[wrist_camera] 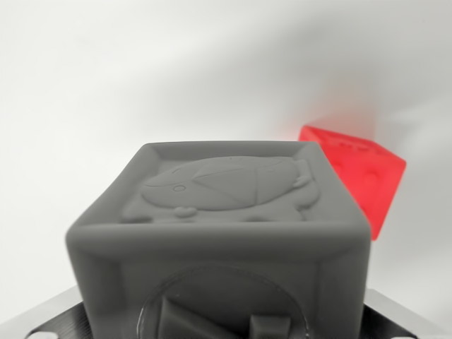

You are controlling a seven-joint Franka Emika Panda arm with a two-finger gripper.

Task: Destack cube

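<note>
Between the two metal fingers (42, 321) at the bottom corners: grey cube (219, 240), embossed face upward, filling the foreground, evidently clamped in the gripper (219, 332). Behind, toward the wrist view's right: red cube (360, 176), tilted, apart, on the white surface (106, 85).

Little of the robot's own body shows. Two slivers of the end effector (226, 332) appear at the near edge of the wrist view, one in each bottom corner. The one on the wrist view's left is dark, almost black metal with fine machined ridges, edged by a paler brushed-silver bevel, and carries small round holes (screw holes or bores, too cropped to tell). The one on the wrist view's right is likewise dark, ridged metal with a paler silver bevel. No cables or markings are visible.
</note>
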